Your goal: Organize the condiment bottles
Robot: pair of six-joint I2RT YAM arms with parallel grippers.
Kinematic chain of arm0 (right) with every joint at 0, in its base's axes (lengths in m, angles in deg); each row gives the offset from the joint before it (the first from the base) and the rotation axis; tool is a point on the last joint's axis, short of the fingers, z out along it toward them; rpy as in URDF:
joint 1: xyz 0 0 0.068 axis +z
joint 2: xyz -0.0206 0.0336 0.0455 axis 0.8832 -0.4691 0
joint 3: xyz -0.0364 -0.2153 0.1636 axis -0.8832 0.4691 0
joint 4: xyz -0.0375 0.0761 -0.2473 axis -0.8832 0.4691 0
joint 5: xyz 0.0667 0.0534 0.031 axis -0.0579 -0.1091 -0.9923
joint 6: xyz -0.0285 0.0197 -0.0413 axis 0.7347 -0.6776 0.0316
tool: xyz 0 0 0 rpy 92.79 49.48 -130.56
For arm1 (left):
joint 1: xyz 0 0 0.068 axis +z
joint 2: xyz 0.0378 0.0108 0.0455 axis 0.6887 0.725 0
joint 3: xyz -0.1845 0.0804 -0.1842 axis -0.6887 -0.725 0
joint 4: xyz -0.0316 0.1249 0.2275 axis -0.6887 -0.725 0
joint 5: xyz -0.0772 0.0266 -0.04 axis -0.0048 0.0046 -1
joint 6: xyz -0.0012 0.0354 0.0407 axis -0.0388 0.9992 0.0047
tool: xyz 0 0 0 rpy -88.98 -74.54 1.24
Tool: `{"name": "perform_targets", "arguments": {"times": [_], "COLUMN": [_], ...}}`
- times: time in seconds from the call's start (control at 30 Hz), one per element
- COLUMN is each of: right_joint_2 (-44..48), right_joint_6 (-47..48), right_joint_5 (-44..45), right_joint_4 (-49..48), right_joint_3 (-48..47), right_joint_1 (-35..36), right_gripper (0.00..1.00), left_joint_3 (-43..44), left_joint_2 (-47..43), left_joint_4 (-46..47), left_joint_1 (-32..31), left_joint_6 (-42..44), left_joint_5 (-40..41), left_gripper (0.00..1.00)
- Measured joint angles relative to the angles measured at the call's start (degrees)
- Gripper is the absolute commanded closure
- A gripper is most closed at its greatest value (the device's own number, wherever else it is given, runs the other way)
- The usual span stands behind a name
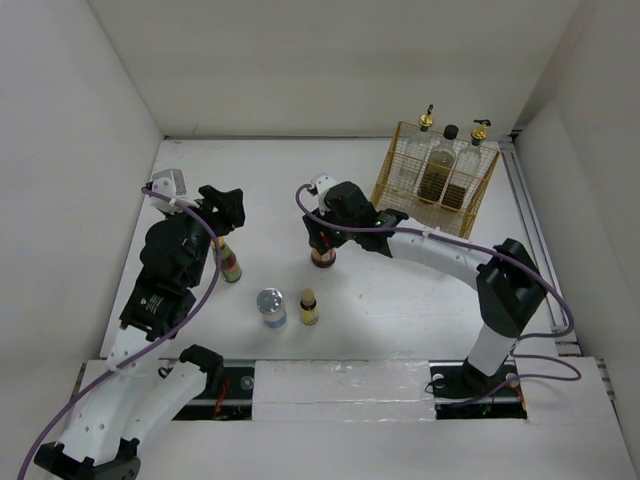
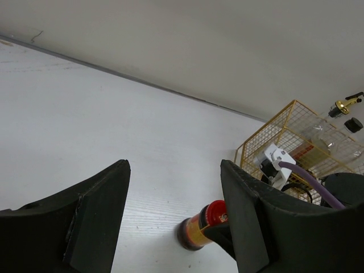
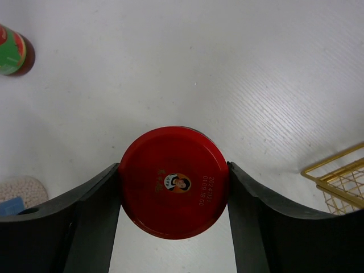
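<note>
The red-lidded jar (image 1: 323,258) stands upright on the worktop (image 1: 400,300), near its middle. Seen from above, its lid is a glossy red disc with a small portrait badge and a line of printed digits. The colourful-labelled bottle (image 1: 231,265), banded in red, green and yellow, stands to the left of it. The silver-lidded jar (image 1: 271,307) and the small yellow bottle (image 1: 309,306) stand just beside each other, nearer the arm bases. Two tall clear gold-spouted bottles (image 1: 424,140), with the dark black-capped jar (image 1: 445,165) between them, stand in the gold wire basket (image 1: 420,212) at the far right.

The right tool (image 3: 174,166) sits over the red-lidded jar, part-way spread, with one finger against each side of the lid, pinching it. The left tool (image 2: 175,168) hangs above the worktop beside the colourful-labelled bottle. Its fingers are parted with nothing between them, and it touches nothing.
</note>
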Motion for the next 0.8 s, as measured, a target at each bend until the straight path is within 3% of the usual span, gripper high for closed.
{"name": "perform_targets", "arguments": {"times": [0.1, 0.23, 0.4, 0.6, 0.8], "right_joint_2": [0.02, 0.76, 8.22, 19.98, 21.53], "right_joint_6": [0.07, -0.11, -0.39, -0.83, -0.61], "right_joint_5": [1.18, 2.69, 4.94, 7.02, 10.1], "right_joint_4": [0.33, 1.36, 2.1, -2.89, -6.88], "right_joint_3": [-0.2, -0.2, -0.17, -1.46, -2.78], "right_joint_1": [0.66, 0.85, -0.11, -8.94, -19.78], "right_gripper": [0.45, 0.45, 0.46, 0.46, 0.47], "left_joint_3": [0.0, 0.0, 0.0, 0.0, 0.0], "left_joint_2": [-0.17, -0.37, -0.33, -0.31, -0.35], "left_joint_4": [0.0, 0.02, 0.02, 0.0, 0.02], "left_joint_1": [0.0, 0.0, 0.0, 0.0, 0.0], "left_joint_6": [-0.02, 0.0, 0.0, -0.02, 0.0], "left_joint_5": [-0.11, -0.44, -1.03, -1.25, -1.25], "left_gripper": [0.4, 0.4, 0.4, 0.4, 0.4]}}
